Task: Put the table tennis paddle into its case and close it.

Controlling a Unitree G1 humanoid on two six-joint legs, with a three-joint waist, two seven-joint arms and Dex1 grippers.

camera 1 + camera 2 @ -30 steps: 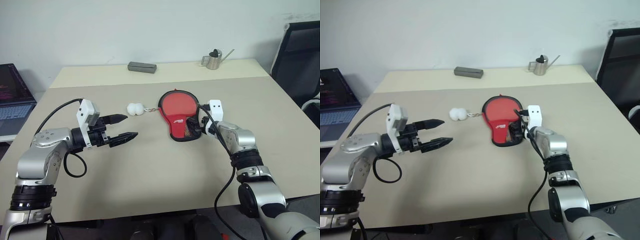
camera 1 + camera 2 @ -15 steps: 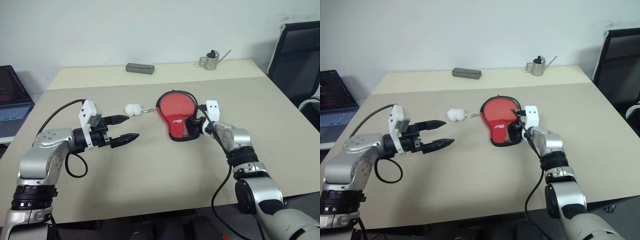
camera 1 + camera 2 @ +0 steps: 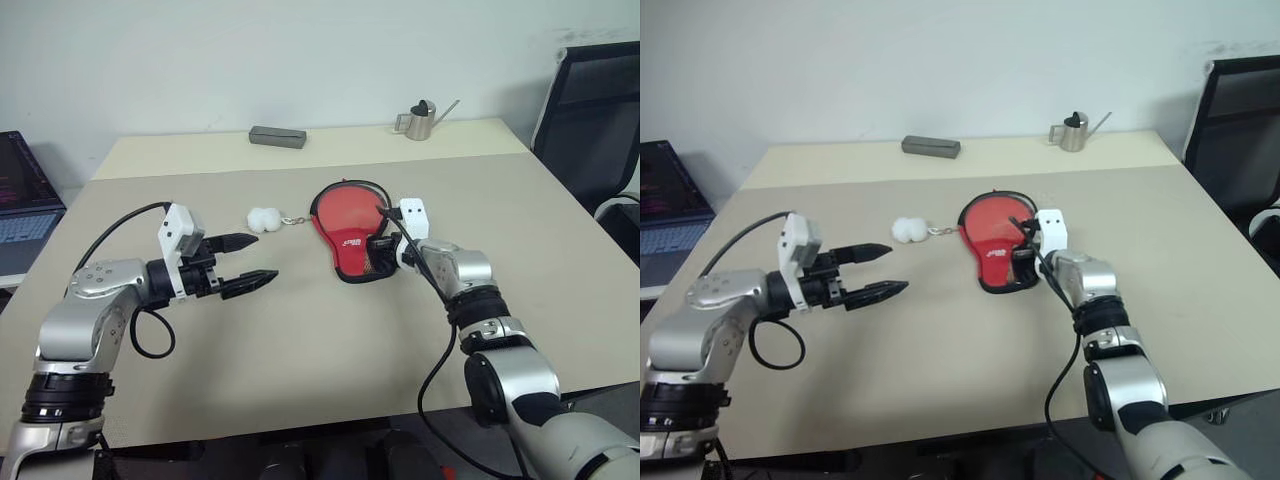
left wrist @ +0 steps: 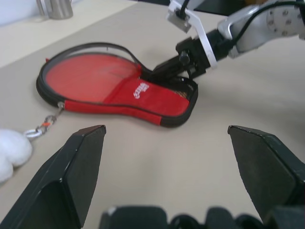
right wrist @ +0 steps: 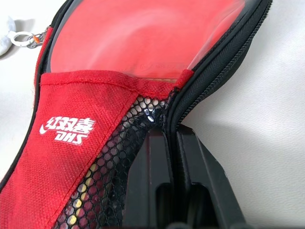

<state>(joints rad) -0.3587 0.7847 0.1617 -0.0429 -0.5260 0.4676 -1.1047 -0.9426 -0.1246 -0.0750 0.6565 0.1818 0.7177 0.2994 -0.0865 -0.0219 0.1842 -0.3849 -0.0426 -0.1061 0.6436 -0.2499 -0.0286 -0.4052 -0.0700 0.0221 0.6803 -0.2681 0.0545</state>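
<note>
Case [image 3: 350, 238] near mid-table [image 3: 300, 340], paddle [image 3: 343, 208] inside it, pom-pom [image 3: 264, 218] just to its left, right gripper [image 3: 381, 243] at its right edge, left gripper [image 3: 247, 262] well left, block [image 3: 277, 136] and small watering can [image 3: 421, 120] behind.

Case [image 3: 352, 243] red with white logo, black zip trim, black mesh. Paddle face [image 5: 143, 38] red, glossy. Pom-pom [image 3: 265, 218] white. Table [image 3: 300, 340] beige. Watering can [image 3: 420, 121] silver. Flat box [image 3: 277, 136] grey. Chair [image 3: 590, 120] black. Wall [image 3: 300, 50] pale.
</note>
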